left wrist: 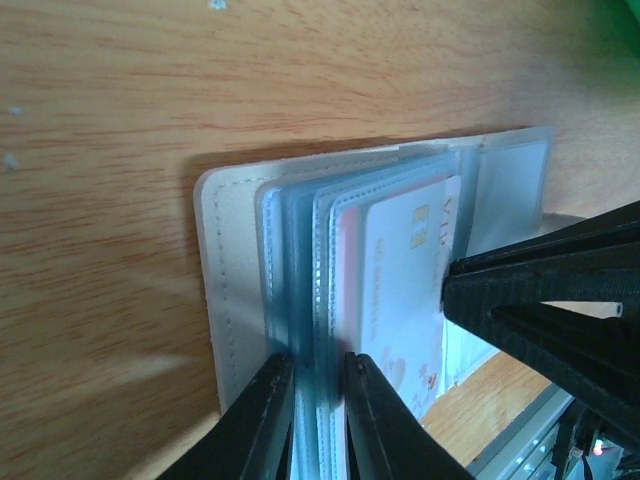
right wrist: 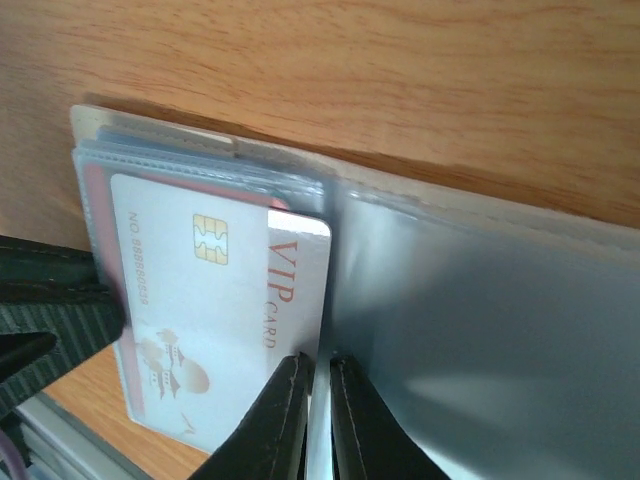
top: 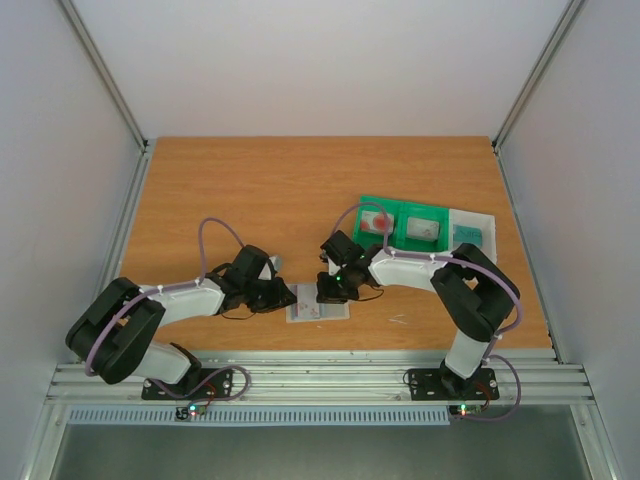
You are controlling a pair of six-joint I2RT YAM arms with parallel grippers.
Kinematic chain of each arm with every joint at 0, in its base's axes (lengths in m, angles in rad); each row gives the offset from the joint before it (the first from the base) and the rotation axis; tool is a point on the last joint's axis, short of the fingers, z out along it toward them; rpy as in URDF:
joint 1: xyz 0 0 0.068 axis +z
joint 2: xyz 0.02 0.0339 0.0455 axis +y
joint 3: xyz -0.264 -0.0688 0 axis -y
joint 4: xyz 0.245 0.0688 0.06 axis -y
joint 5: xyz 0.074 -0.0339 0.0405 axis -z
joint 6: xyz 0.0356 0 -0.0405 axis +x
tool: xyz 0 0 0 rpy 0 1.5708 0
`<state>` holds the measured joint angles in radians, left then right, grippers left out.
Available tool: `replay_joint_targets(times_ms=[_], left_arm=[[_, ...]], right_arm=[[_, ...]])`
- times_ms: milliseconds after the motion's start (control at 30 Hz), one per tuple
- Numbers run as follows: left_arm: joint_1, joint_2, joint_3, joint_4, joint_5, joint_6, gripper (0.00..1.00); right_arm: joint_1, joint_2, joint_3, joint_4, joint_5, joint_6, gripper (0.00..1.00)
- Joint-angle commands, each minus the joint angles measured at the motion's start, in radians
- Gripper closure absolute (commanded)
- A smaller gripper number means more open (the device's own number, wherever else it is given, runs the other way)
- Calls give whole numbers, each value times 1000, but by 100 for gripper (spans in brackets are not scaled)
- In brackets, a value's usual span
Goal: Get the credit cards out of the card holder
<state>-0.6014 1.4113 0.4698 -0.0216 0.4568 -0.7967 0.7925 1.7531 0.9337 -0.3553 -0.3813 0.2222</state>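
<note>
The card holder [top: 325,312] is lying flat on the wooden table [top: 250,190] near its front edge, between the two arms. The left gripper [left wrist: 318,405] has the holder's stacked sleeves between its narrowed jaws, while the right gripper [right wrist: 318,415], jaws almost together, is clamping the exposed edge of the white VIP card [right wrist: 215,300] sticking partway out of a pocket

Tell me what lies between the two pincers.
The card holder and its white VIP card, gripped by the right pincer but not yet by the left; both wrist views show it.
</note>
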Motion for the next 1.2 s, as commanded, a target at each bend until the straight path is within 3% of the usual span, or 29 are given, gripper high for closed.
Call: replay_joint_targets(times_ms=[0,600,1167], left_arm=[[2,-16,-1,-46,-21,20,84],[2,11,27,-63,-20,32,94],[-1,-92,81,-117,-21,-4,81]], right_arm=[[7,-31,1,-107,103,-25,90],[7,-48,-78,86,3,56,79],[7,-54,-111,115,12,60,90]])
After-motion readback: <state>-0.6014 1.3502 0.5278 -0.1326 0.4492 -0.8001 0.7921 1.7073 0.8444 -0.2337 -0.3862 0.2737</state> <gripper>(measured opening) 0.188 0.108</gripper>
